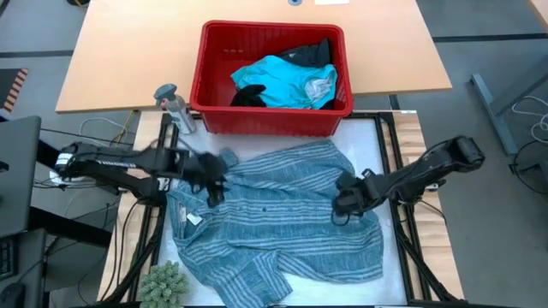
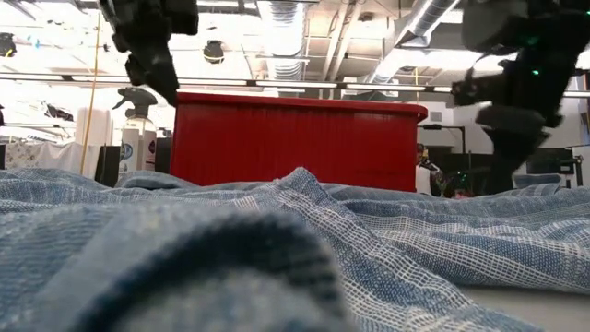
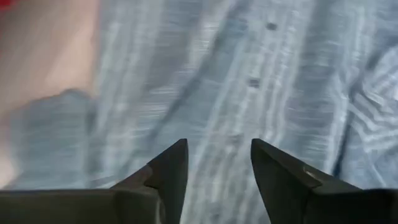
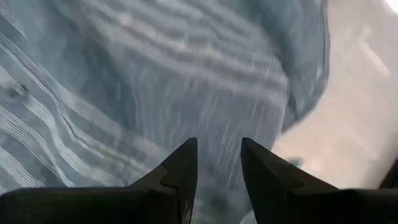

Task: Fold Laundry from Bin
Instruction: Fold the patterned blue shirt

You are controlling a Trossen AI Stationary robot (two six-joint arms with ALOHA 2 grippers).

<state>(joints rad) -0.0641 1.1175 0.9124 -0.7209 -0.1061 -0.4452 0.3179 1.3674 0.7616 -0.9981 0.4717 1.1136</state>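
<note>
A blue-grey striped button-up cloth shirt [image 1: 278, 214] is lying spread but rumpled on the white table mat [image 1: 370, 135], just in front of the red rectangular plastic bin [image 1: 272, 120], which is holding a bright turquoise garment [image 1: 287, 81] and black cloth [image 1: 312, 53].

The left gripper [image 3: 214, 165] is hovering over the shirt's left side, the right gripper [image 4: 217, 163] over its right; both are parted and holding nothing.

A pinch here may be gathering 2 layers, dragging the shirt askew.

The shirt's near hem is running near the bottom edge of the overhead picture, and the wrist pictures are blurring.
</note>
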